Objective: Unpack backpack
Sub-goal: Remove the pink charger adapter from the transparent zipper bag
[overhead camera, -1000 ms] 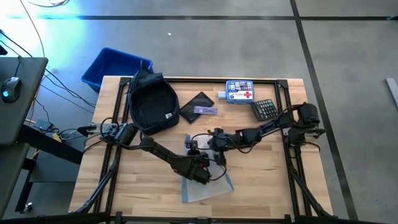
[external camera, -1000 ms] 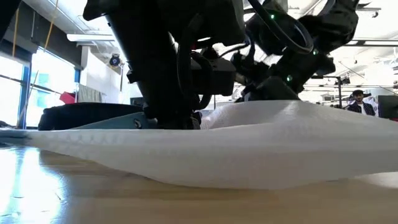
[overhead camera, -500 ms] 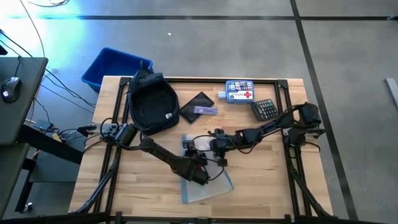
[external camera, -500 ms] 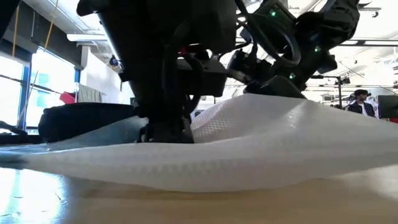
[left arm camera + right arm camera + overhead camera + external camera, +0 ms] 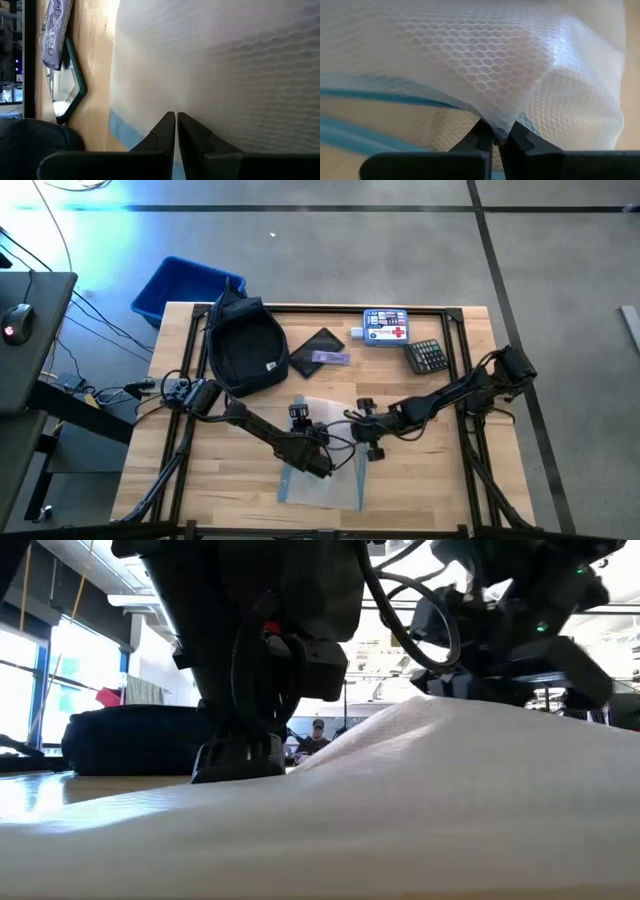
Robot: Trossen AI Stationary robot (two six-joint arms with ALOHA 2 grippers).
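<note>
The dark navy backpack [image 5: 240, 345] lies flat at the table's far left; it also shows in the low view as the backpack [image 5: 130, 740]. A white bubble-mesh pouch [image 5: 325, 460] with a blue edge lies at the middle near side. My left gripper [image 5: 300, 420] stands shut at the pouch's far left corner. My right gripper [image 5: 362, 442] is shut on the pouch's right side and holds it tented up [image 5: 430, 705]. My left gripper presses its shut fingertips [image 5: 176, 120] down on the pouch's top face beside the blue edge [image 5: 125, 132], from above. Whether any layer is caught between them I cannot tell. My right gripper pinches a raised fold of the pouch's mesh [image 5: 496, 131] between its two fingertips. That fold peaks at the fingers, lifted off the table, and the rest of the pouch slopes down from it.
A flat black case [image 5: 320, 352] with a purple label lies beside the backpack. A first-aid box [image 5: 385, 325] and a calculator [image 5: 427, 355] sit at the far right. A blue bin [image 5: 185, 285] stands on the floor beyond the far left corner.
My right gripper has gone toward the table's near edge and a little right, and has shut on the pouch. The pouch's right side has risen into a peak, and the pouch now lies a little further left than before. The left gripper has stayed down on it.
</note>
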